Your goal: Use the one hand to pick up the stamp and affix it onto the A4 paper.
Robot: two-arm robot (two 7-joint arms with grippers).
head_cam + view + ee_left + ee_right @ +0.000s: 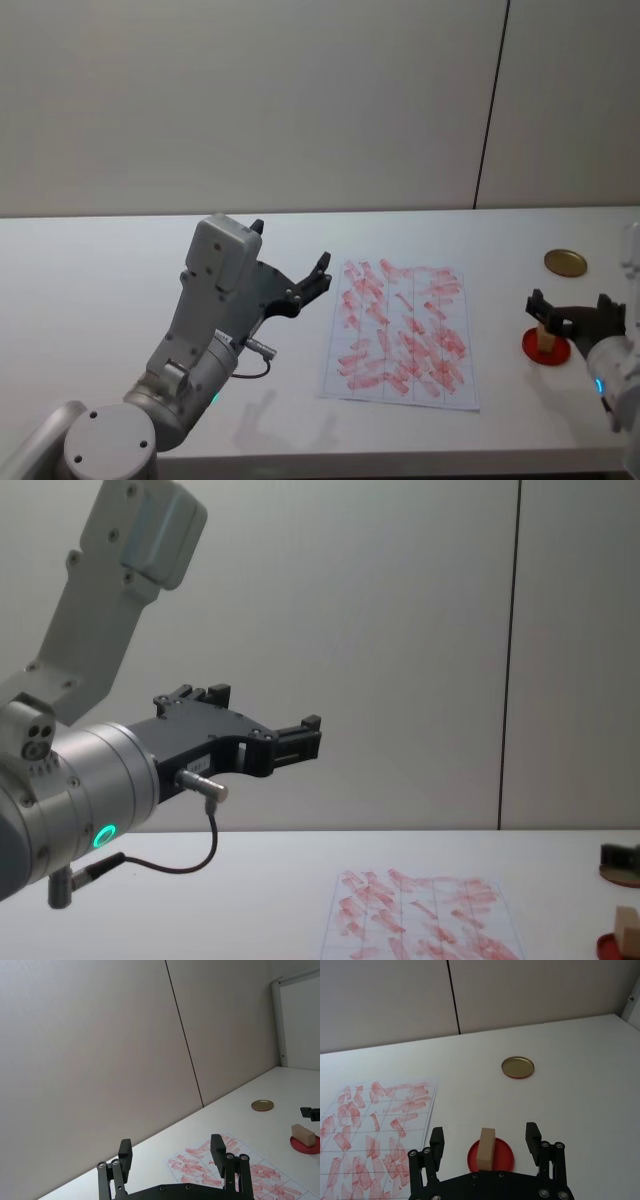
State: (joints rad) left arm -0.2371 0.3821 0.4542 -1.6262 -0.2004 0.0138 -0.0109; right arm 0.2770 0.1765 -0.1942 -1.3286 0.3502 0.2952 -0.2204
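Left arm: raised on the robot's left side, with a green-lit ring; the left tool [171,1147] is spread wide and nothing is gripped. It is judged to be parked.
Worktop [120,270]: white and flat; every task thing is carried on it.
A4 paper [400,335]: laid flat near the middle, between the two arms; its grid is crowded with red-pink marks.
Right tool [485,1134]: reached in over the right end of the worktop, to the right of the A4 paper. The fingers are spread wide, one on either side of the stamp [486,1147], with a gap seen on both sides — nothing is held.
Red pad [506,1159]: round, set near the right edge of the A4 paper but apart from it.
Brass disc [517,1067]: laid flat beyond the red pad, well apart from it; it is judged to play no part.
Stamp position: stood on the red pad, ungripped, in line with the gap between the right tool's fingers.
Step in hand: judged to be the approach to the pick, with the right tool lined up and not yet closed.
Next move: the fingers would need to be brought level with the stamp's sides and closed squarely. After that it could be lifted off the red pad, carried left over the A4 paper and pressed down.
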